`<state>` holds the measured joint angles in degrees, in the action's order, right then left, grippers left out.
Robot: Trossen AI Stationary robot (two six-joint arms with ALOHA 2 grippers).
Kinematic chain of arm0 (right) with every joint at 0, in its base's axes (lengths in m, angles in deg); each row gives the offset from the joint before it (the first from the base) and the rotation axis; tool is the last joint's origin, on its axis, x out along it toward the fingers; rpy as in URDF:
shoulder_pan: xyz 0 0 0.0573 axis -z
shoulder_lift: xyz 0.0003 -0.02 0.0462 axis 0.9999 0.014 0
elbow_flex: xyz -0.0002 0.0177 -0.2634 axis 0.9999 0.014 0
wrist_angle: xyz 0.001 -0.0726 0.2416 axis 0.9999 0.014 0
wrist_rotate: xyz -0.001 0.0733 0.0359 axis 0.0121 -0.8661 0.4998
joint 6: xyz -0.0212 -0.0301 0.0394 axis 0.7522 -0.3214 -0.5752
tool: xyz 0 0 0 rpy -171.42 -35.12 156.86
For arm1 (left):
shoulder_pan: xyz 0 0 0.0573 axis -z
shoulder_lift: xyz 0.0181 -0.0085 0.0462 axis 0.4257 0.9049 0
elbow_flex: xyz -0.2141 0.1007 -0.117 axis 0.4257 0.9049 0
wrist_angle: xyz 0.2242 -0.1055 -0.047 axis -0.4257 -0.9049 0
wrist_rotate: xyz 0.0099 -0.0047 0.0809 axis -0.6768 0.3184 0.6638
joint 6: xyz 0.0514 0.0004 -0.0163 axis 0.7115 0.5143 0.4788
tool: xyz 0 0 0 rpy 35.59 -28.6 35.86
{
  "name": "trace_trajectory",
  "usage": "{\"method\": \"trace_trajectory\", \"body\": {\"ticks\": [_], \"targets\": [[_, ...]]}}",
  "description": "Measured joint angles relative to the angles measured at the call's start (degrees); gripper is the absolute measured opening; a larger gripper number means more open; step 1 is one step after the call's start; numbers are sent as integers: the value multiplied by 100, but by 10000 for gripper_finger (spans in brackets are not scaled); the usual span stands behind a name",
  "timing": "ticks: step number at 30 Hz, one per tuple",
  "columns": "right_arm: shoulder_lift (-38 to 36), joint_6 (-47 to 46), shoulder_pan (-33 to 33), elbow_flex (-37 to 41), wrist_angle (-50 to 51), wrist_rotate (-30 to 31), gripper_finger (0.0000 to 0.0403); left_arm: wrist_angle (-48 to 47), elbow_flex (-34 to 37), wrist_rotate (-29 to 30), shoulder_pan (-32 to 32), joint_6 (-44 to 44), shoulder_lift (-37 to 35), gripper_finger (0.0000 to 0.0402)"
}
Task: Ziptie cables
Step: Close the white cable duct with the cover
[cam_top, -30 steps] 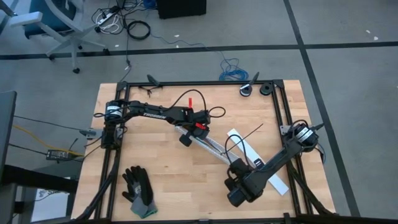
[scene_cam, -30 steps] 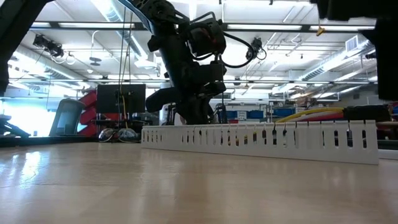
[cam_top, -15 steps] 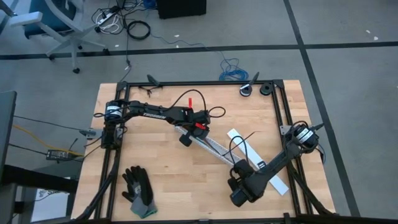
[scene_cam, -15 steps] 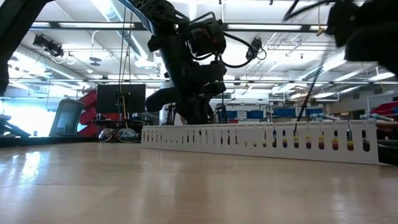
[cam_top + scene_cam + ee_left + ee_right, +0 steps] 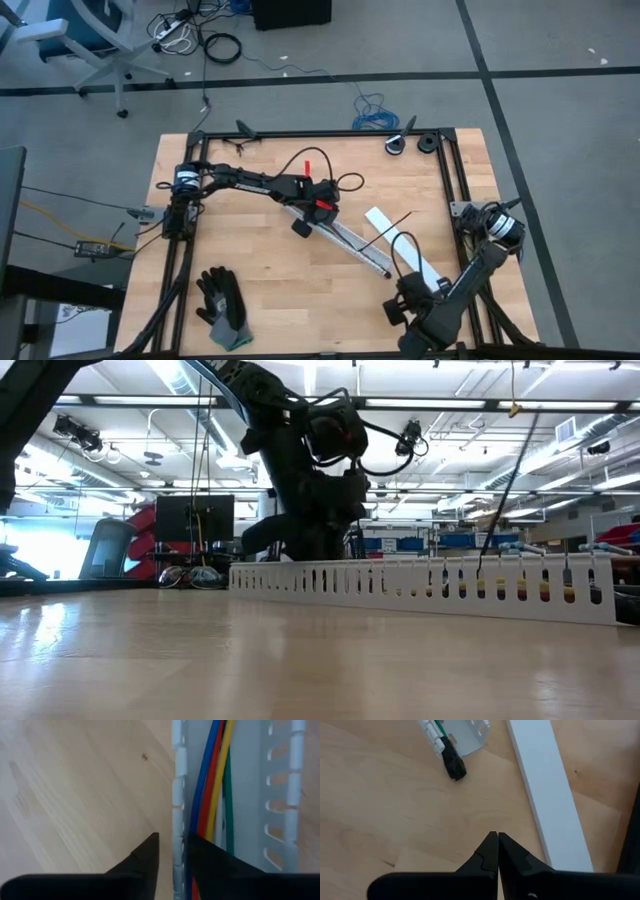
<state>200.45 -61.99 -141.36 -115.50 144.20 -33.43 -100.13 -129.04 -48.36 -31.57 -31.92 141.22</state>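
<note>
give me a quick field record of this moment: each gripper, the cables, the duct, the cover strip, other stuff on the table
left gripper: slightly open, fingers straddling one slotted wall of the duct
right gripper: shut, empty, above bare wood at the table's near right
cables: blue, red, yellow, green, lying along the duct's inside
duct: white, slotted, diagonal across the table
cover strip: flat, white, beside the duct
gloves: near left

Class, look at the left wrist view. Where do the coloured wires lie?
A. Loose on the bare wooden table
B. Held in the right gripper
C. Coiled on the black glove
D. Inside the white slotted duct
D: the blue, red, yellow and green wires run side by side inside the white slotted duct, between its two slotted walls, with the left gripper straddling one wall.
</note>
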Motion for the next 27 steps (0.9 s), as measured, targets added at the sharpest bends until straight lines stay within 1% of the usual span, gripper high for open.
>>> {"method": "trace_trajectory", "body": {"ticks": [4, 7, 9, 11, 15, 17, 20, 23, 25, 27], "targets": [[0, 95, 2, -1, 142, -1, 0, -20, 0, 132, 0, -19, -78, 141], [0, 178, 15, -1, 344, 8, 0, 25, -9, 131, 0, -19, -283, 148], [0, 275, 34, -1, 535, 150, 0, 87, -9, 80, -20, -19, -439, 149], [-4, 372, 82, 40, 640, 399, 0, 217, -11, -260, -65, -19, -643, 150], [-115, 580, 257, 431, 626, 662, 0, 648, -33, -1341, -175, -168, -904, 149], [-234, 579, 295, 734, 617, 978, 0, 656, -28, -1633, -190, -218, -936, 148], [-618, 628, 343, 1336, 374, 1492, 0, 620, -28, -1676, -180, -156, -940, 147], [-1274, 944, 479, 2209, -305, 1805, 0, 559, -28, -1845, -168, -93, -940, 147], [-1805, 1292, 592, 2848, -805, 1906, 0, 582, -28, -2035, -168, 32, -933, 147], [-2400, 1652, 721, 3392, -1128, 1948, 0, 627, -28, -2070, -168, 122, -925, 147]]}}
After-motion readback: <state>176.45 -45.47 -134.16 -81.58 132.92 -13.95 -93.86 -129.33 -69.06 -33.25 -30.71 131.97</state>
